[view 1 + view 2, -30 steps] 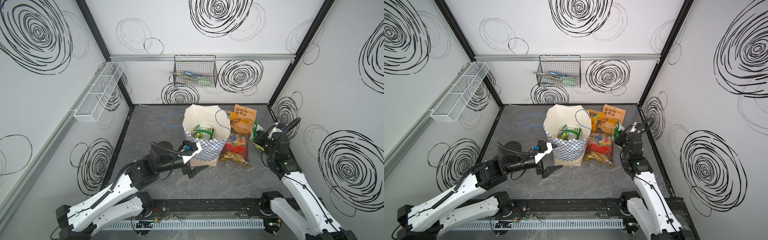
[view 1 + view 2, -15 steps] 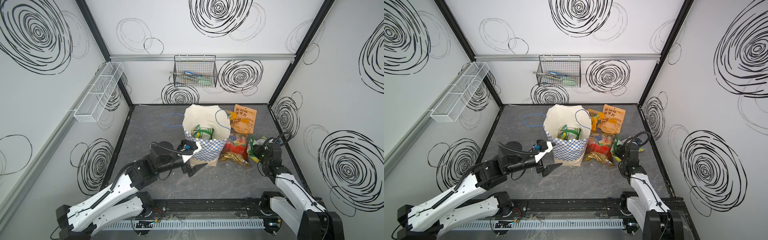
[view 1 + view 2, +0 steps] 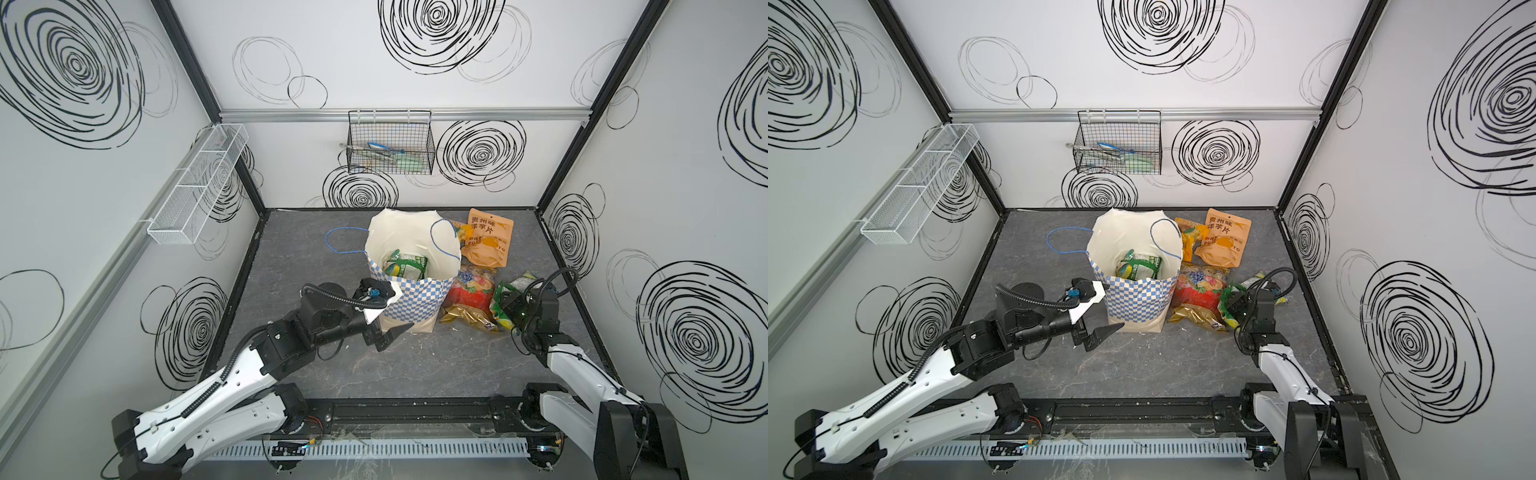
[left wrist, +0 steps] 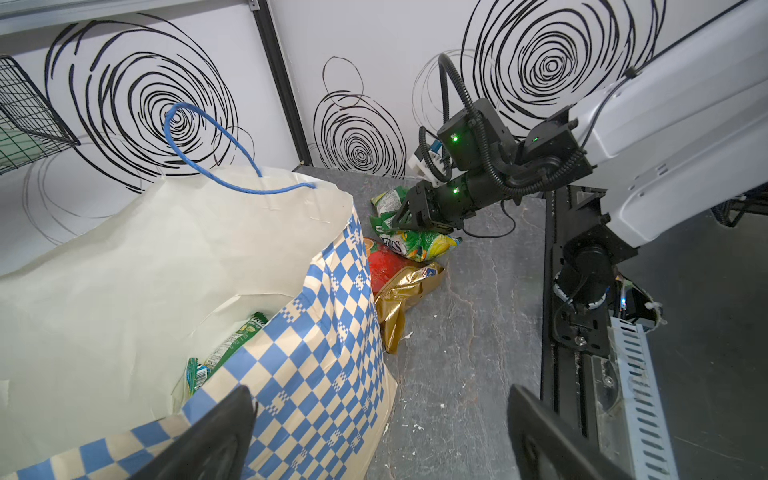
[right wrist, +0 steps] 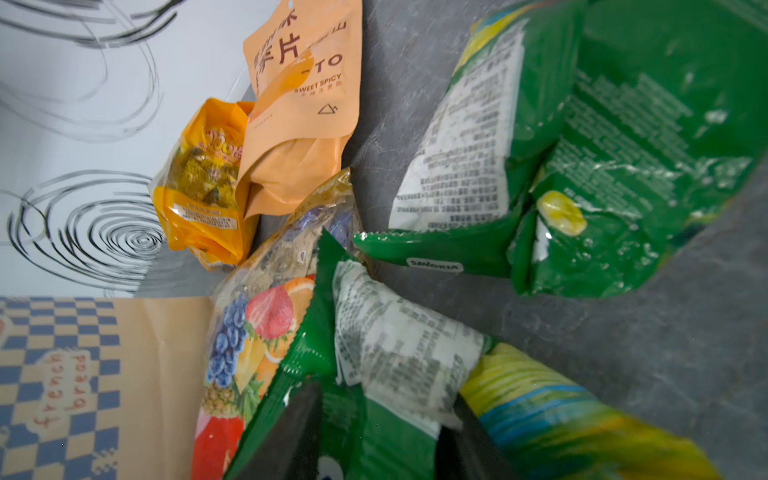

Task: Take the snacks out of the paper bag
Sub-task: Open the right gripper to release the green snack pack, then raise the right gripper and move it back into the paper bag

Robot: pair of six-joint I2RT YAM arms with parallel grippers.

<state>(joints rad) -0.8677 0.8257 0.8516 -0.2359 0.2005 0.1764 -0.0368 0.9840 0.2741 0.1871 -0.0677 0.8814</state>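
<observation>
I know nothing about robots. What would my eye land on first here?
The tall paper bag with its blue checkered band, standing open mid-table with green packets inside. Beside it, a bright heap of snacks, the orange pouch at the back, and the right gripper low over a green pack.

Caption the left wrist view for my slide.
Left gripper open beside the paper bag; right gripper over green packets beyond it.

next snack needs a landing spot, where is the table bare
Bare table between the paper bag and the front rail, and left of it. Crowded on its right: orange pouch, red pouch, gold bag, green packets.
</observation>
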